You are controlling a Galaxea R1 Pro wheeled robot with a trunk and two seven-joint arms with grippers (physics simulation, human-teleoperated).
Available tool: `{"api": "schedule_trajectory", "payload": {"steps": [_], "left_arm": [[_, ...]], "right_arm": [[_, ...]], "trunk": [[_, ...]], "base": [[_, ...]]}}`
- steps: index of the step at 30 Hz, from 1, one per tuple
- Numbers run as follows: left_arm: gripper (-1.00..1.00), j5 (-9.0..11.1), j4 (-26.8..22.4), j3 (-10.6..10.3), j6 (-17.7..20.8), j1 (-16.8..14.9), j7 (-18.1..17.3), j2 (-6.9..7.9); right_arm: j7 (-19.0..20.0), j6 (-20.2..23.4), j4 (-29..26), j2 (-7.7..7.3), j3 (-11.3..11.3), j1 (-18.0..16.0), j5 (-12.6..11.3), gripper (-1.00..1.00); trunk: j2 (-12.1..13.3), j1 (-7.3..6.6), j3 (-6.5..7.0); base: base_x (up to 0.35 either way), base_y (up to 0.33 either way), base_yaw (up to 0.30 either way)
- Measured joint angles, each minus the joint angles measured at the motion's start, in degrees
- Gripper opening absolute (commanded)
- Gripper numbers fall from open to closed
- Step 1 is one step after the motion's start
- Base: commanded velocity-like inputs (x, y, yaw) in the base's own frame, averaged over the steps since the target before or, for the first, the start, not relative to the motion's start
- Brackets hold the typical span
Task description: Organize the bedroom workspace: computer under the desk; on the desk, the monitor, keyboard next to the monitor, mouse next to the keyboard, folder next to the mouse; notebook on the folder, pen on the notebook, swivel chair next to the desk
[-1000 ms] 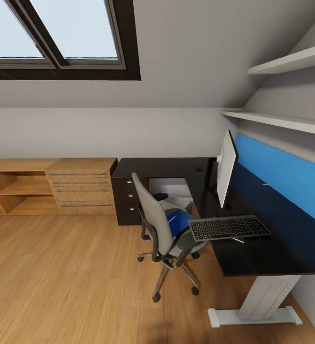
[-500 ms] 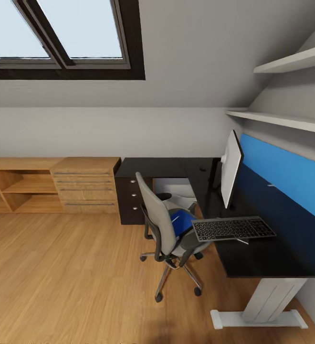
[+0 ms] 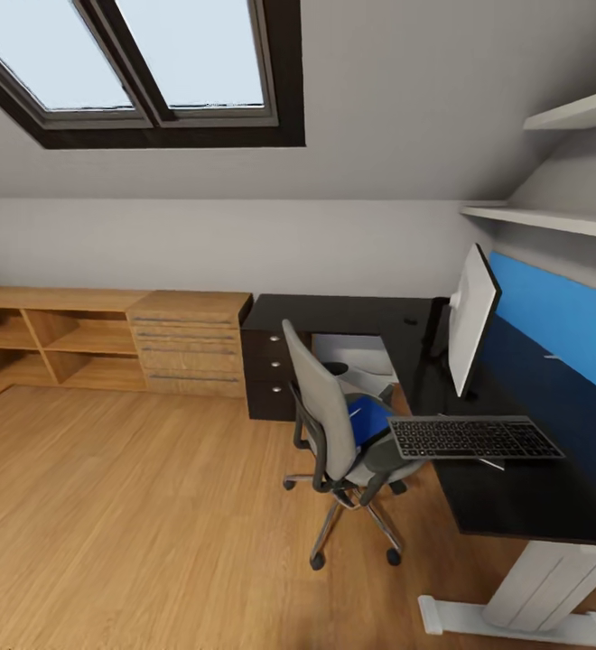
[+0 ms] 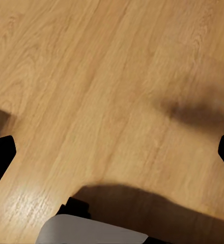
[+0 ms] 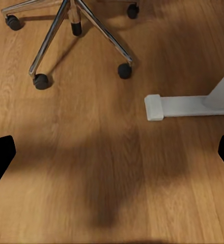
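Notably, blue folder on swivel chair

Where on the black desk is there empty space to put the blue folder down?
The desk is bare at its corner stretch, between the monitor and the wooden drawers. Another bare strip lies between the keyboard and the blue wall panel. It is crowded at the near edge, where the keyboard overhangs beside the swivel chair.
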Motion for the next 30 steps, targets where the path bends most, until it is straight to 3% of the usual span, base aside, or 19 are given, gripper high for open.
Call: {"api": "schedule_trajectory", "payload": {"steps": [30], "left_arm": [[1.0, -0.21, -0.02, -0.2, 0.41, 0.0, -0.11, -0.15]], "right_arm": [[0.07, -0.02, -0.01, -0.25, -0.05, -0.02, 0.18, 1.0]], "trunk": [[-12.04, 6.59, -5.39]], "base": [[-0.039, 0.029, 0.005]]}}
